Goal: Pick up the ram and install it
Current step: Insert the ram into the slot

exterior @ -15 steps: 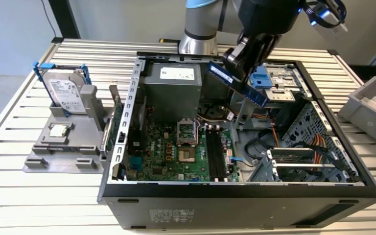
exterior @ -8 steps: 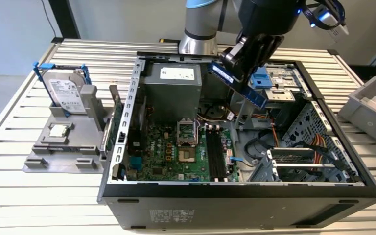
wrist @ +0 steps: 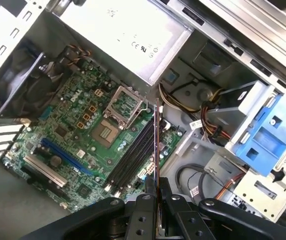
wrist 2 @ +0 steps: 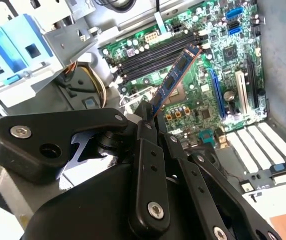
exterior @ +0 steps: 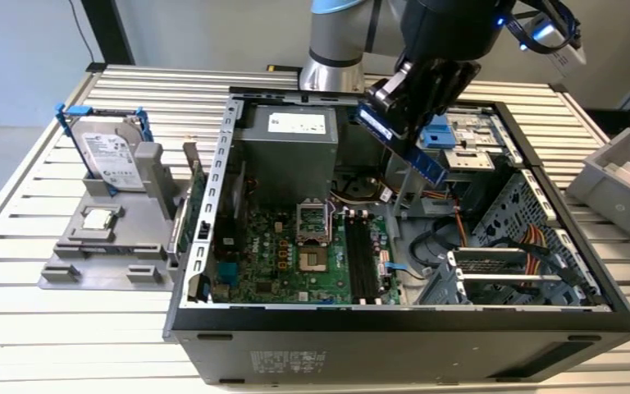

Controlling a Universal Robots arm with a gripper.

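The ram (exterior: 412, 152) is seen pinched edge-on between the fingers of the gripper (exterior: 390, 111), tilted over the open computer case (exterior: 403, 328) near its far rim. It is held well clear above the memory slots (wrist: 130, 157), beside the blue drive cage (wrist: 265, 135).

Computer case (exterior: 403, 345) on table (exterior: 63, 336), hard drive (exterior: 107, 152) at the exterior view's left, bin (exterior: 616, 176) at the exterior view's right, ram (exterior: 408, 148) above motherboard (exterior: 282, 254)

Ram (exterior: 403, 144) held in the air over the open computer case (exterior: 403, 341)

A slim, flat, dark-blue memory stick, pinched near its middle between the black fingers (wrist 2: 147, 150). In the exterior view it slants from 10 o'clock down toward 4 o'clock, clear of the board below, and looks very thin edge-on in the first wrist view.
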